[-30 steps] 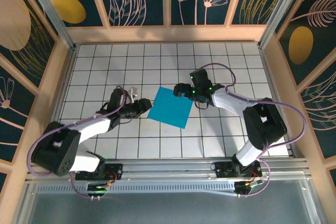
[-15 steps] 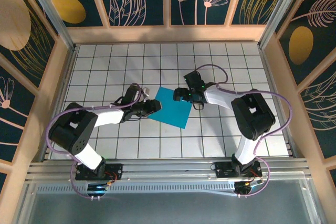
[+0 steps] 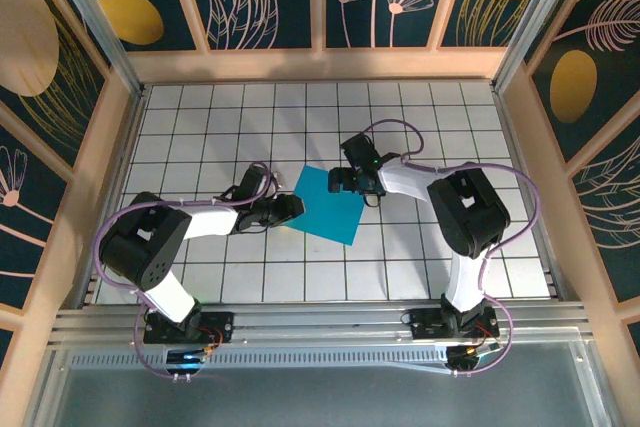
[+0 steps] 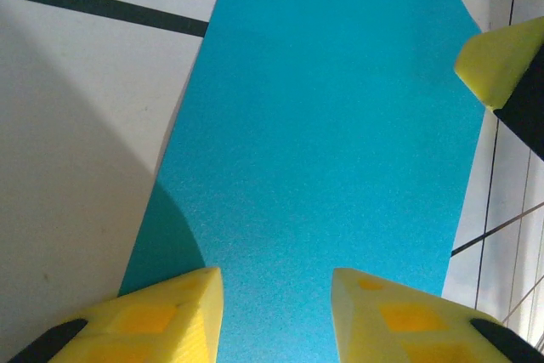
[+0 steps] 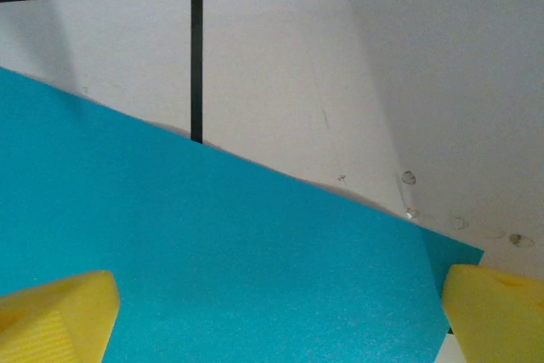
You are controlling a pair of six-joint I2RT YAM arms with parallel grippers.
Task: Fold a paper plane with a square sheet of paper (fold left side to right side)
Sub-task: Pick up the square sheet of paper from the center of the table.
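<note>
from above: a square sheet of thin turquoise-blue paper (image 3: 325, 205) lies flat near the middle of a white tiled table (image 3: 420, 247), turned slightly askew. the left gripper (image 3: 290, 209) sits at the sheet's left edge; the right gripper (image 3: 340, 179) sits at its far edge.

left wrist camera: the left gripper (image 4: 276, 282) has its yellow fingers (image 4: 170, 312) partly apart, holding nothing, with the blue paper (image 4: 323, 142) stretching away beneath them. a yellow fingertip of the right gripper (image 4: 497, 61) shows at the sheet's far side.

right wrist camera: the right gripper (image 5: 272, 312) is spread wide, yellow fingertips (image 5: 59, 316) at either side of the frame, over a corner of the paper (image 5: 212, 252), holding nothing.
</note>
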